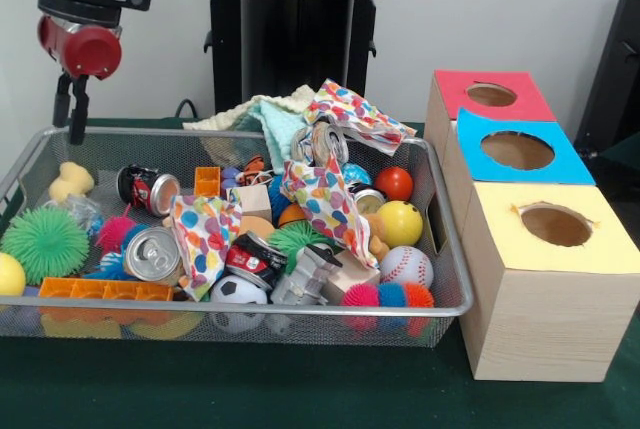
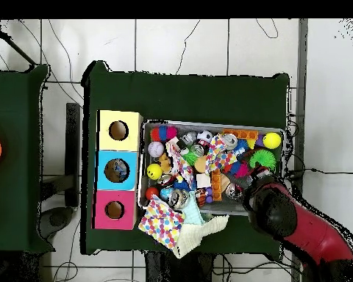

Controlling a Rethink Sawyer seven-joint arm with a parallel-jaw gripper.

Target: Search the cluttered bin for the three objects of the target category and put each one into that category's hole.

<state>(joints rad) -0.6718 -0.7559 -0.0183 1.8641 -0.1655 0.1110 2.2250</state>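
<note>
The silver wire-mesh bin (image 1: 300, 307) is filled with clutter: drink cans (image 1: 152, 254), balls such as a baseball (image 1: 407, 267) and a yellow ball (image 1: 400, 222), a spiky green ball (image 1: 44, 243), orange blocks (image 1: 105, 290) and dotted cloths (image 1: 325, 199). My gripper (image 1: 70, 127) hangs above the bin's far left corner in the front view, fingers close together and empty. In the overhead view the bin (image 2: 209, 123) shows, and my red arm (image 2: 297, 224) reaches over its lower right corner and hides the gripper.
Three wooden boxes with round holes stand beside the bin: red top (image 1: 490, 94), blue top (image 1: 517, 149), yellow top (image 1: 555, 224). A pale cloth (image 1: 265, 114) and a dotted cloth (image 1: 360, 114) hang over the bin's far rim. The robot pedestal (image 1: 295, 39) stands behind.
</note>
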